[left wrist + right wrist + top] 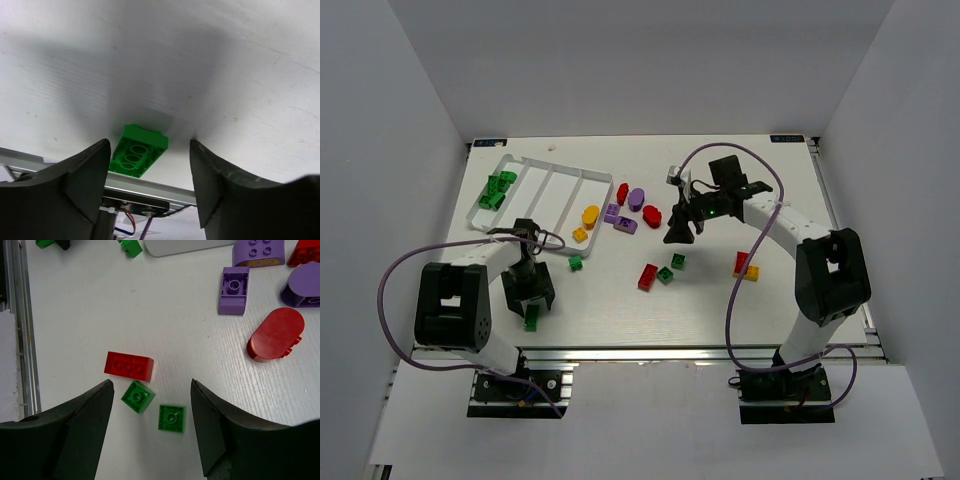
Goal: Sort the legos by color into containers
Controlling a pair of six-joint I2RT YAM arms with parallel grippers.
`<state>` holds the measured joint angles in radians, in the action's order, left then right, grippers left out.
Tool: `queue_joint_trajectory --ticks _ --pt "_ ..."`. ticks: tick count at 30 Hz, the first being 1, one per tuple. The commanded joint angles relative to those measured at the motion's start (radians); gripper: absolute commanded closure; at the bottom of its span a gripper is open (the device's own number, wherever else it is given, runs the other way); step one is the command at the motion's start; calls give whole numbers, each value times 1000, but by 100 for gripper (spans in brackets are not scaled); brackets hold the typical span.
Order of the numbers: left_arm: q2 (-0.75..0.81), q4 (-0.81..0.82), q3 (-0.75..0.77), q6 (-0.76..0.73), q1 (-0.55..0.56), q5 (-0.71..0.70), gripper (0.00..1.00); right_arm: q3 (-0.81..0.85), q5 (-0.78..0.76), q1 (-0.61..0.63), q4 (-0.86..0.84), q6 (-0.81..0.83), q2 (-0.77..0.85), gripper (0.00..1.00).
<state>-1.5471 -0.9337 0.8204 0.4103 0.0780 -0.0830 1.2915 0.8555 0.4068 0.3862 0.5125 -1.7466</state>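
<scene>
Legos [636, 198], small plastic toy bricks in red, purple, green and yellow-orange, lie scattered across the middle of the white table [620, 310] in the view from above. The shallow white plastic tray [563, 200] with four long compartments sits at ten o'clock, and several green bricks [498, 188] lie in its leftmost compartment. At seven o'clock, by the table's near edge, the left gripper [150, 145] hangs low with its fingers spread and released. A green rectangular brick [138, 150] lies between them, hollow underside showing, touching neither. The right gripper [151, 385], also spread wide and grasping nothing, hovers near the centre above a red rectangular brick [129, 365] and two small green square bricks [137, 396]. A red oval brick [276, 334] lies at its ten o'clock.
</scene>
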Motion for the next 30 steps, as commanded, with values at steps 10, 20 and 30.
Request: queue_joint_trajectory --ticks 10,20,30 --pt "136 27 -55 102 5 20 54 -6 37 -6 -33 -25 27 32" --pt "257 99 51 191 3 65 72 17 25 -6 6 -6 47 33" --pt "67 263 388 185 -199 150 74 68 25 -6 86 44 52 35"
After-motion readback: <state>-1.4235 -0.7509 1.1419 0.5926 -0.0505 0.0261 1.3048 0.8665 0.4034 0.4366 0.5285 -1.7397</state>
